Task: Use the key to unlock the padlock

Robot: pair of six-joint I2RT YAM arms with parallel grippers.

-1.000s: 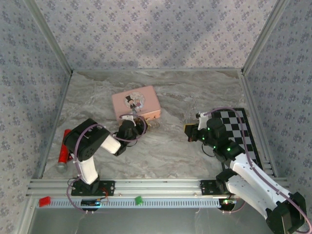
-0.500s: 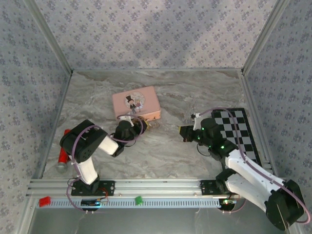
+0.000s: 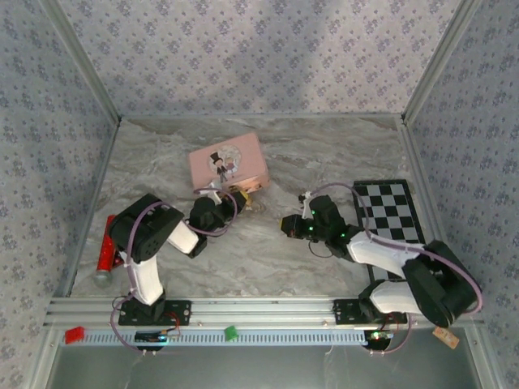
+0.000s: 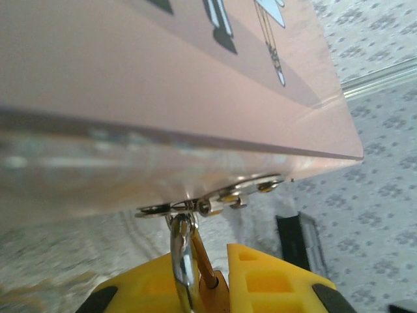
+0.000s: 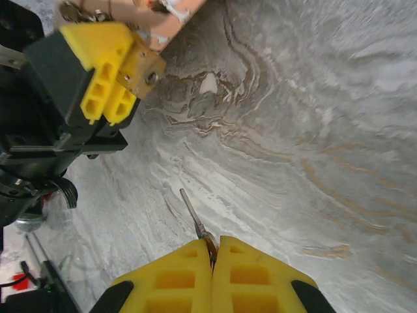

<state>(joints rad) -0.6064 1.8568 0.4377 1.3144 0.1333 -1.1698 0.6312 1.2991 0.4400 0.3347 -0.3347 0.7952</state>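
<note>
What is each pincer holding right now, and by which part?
Left pincer clamps the padlock by its brass body; right pincer pinches the key by its head, blade sticking out.

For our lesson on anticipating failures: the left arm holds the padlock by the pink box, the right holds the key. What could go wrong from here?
1. The key is pinched only at its end by the right jaws, so it may twist or slip when it meets the padlock.
2. The shackle looks hooked through the hasp of the pink box, so pushing may shove the box and spoil alignment.
</note>
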